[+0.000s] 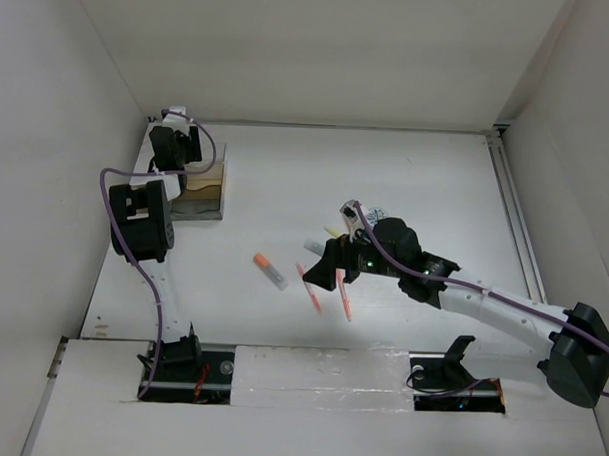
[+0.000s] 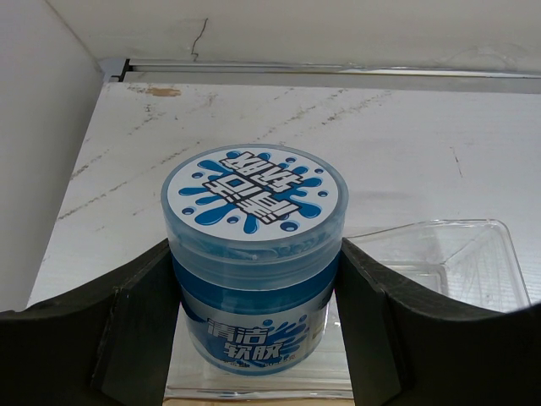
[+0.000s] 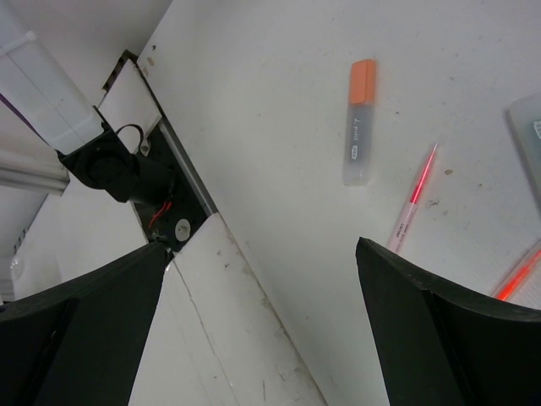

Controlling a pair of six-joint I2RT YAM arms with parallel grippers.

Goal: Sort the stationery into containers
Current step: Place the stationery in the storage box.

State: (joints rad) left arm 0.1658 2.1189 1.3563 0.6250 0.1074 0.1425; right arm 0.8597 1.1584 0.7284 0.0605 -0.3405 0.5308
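Blue-and-white round plastic tub (image 2: 254,194) stands upright, clamped in the left hand (image 2: 254,304) at ten o'clock on the white surface (image 1: 387,171), over a clear plastic tray (image 2: 456,254), apparently to go down level. The right hand (image 1: 328,269) hovers near centre with its fingers wide apart, an orange-capped highlighter (image 1: 270,270) at its nine o'clock.

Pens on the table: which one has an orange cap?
The short, thick highlighter with the clear grey body; the two thin pens beside it are pink-red.
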